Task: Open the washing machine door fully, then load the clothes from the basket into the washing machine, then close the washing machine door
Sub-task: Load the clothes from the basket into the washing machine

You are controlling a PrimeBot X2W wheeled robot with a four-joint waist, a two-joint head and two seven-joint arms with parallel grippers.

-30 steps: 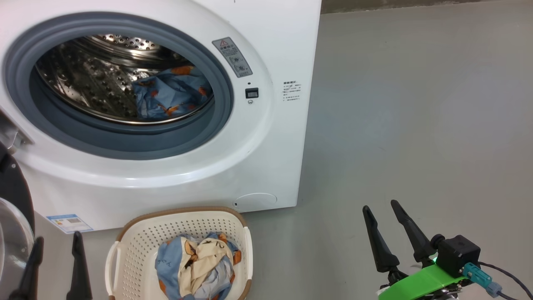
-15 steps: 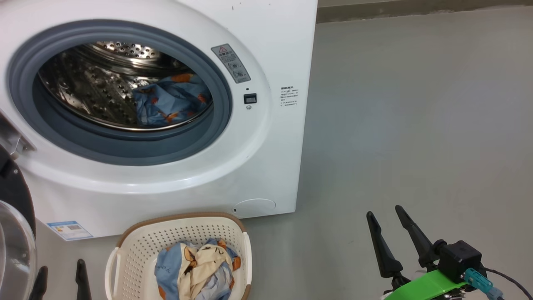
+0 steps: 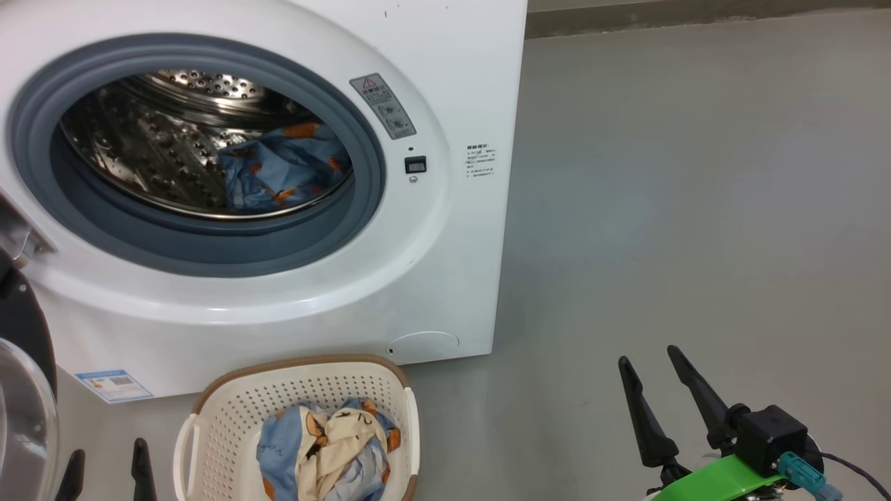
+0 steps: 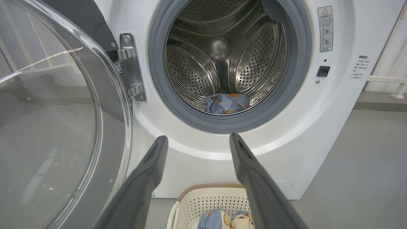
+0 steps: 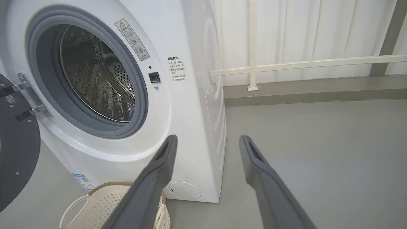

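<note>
Loading is the step in hand. The door (image 3: 24, 327) stands swung open at the left edge of the head view. One blue piece (image 3: 285, 170) lies low in the drum (image 3: 153, 139) of the washer (image 3: 445, 278). The rest of the clothes (image 3: 327, 452) sit bunched in the basket (image 3: 237, 410) at bottom centre, on the floor (image 3: 696, 174) just before the machine.

Next, I judge, an arm must reach down into the basket, close on the bundle, lift it clear and carry it through the grey ring.

The left fingers (image 3: 143, 476), at lower left with only their tips showing, point up toward the opening, spread wide and holding nothing. The right fingers (image 3: 639, 414), at lower right over bare floor and well apart from the basket, also gape wide and empty.
</note>
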